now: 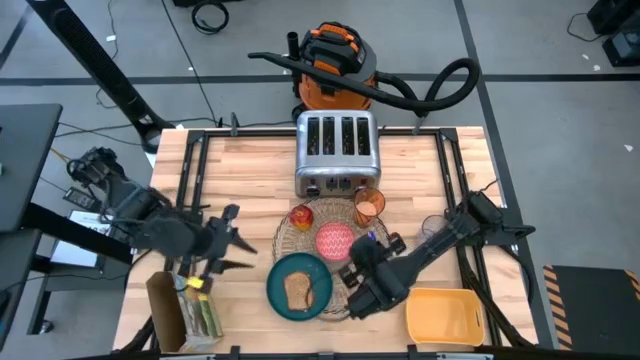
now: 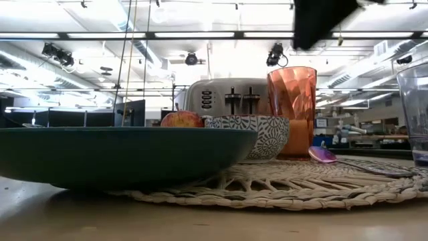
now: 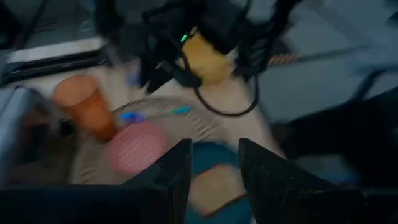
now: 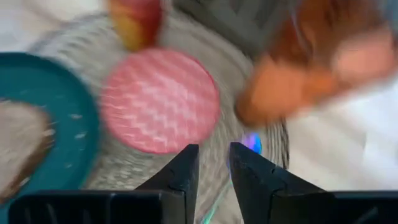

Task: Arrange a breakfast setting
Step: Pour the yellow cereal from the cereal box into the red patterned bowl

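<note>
A round woven placemat (image 1: 322, 252) carries a teal plate (image 1: 299, 286) with a toast slice (image 1: 297, 290), a pink-red bowl (image 1: 335, 241), an apple (image 1: 301, 216) and an orange cup (image 1: 369, 205). The blue spoon (image 2: 328, 155) lies flat on the mat beside the bowl (image 4: 160, 99). My right gripper (image 4: 214, 168) hangs above the mat's near right part (image 1: 352, 274); it is narrowly open and has nothing between its fingers. My left gripper (image 3: 214, 168) hovers left of the mat (image 1: 238, 240), open and holding nothing.
A chrome toaster (image 1: 336, 150) stands behind the mat. A yellow tray (image 1: 443, 315) sits at the near right, and a clear glass (image 2: 414, 100) is right of the mat. A brown cardboard box stands at the near left.
</note>
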